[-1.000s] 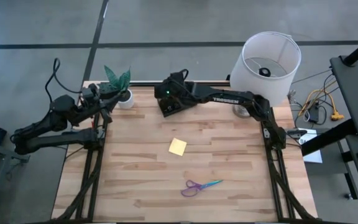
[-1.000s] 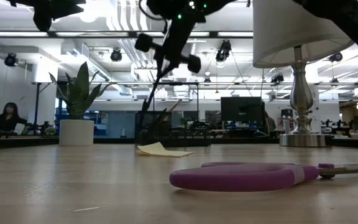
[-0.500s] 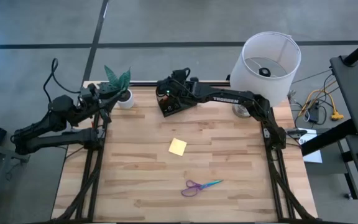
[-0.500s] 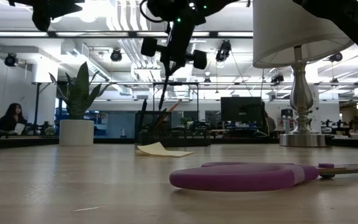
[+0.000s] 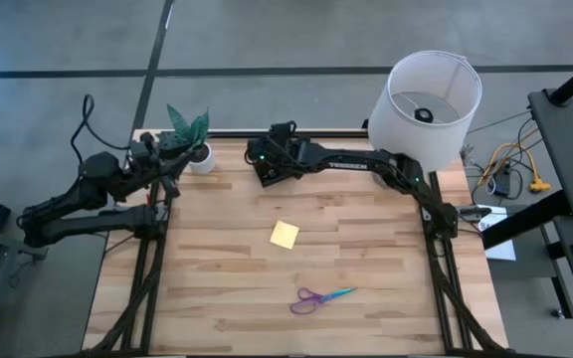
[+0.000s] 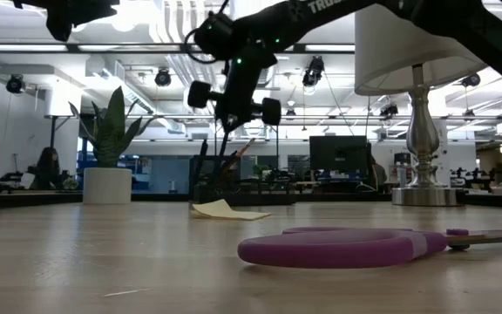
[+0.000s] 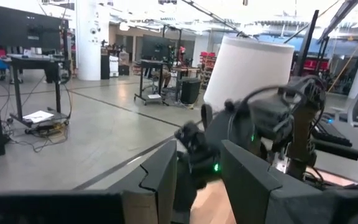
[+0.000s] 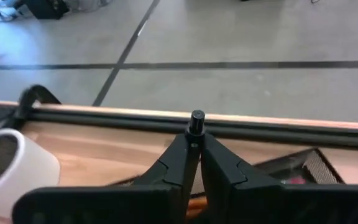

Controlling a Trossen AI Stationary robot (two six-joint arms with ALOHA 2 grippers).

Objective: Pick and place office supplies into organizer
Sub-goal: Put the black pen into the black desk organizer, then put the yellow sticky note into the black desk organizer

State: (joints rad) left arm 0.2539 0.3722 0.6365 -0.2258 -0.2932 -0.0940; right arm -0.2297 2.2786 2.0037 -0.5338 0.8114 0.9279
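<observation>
My right gripper (image 5: 265, 159) hovers over the black organizer (image 5: 275, 173) at the table's far edge, shut on a thin dark pen (image 6: 225, 139). Other pens and an orange pencil (image 6: 241, 149) stand leaning in the organizer. A yellow sticky-note pad (image 5: 285, 235) lies flat mid-table. The purple-and-teal scissors (image 5: 321, 296) lie flat nearer the front. My left gripper (image 7: 197, 163) waits at the far left beside the plant pot, open, with nothing between its fingers. My right gripper pinches the dark pen between its two fingers just below the pen's top end (image 8: 196, 122), which sticks out past the fingertips. The fingers slant downward from the table's right. The pen hangs nearly upright below them, its lower part (image 6: 223, 155) down among the organizer's pens.
A white lamp (image 5: 424, 94) stands at the far right corner and a white pot with a green plant (image 5: 197, 154) at the far left. A person (image 6: 47, 166) sits in the room beyond. Bare wood lies around the pad and scissors.
My right gripper has sunk toward the organizer and shifted slightly toward the table's left edge, carrying the pen. The pen has swung from a slant to nearly upright, and its lower end has gone down into the organizer.
</observation>
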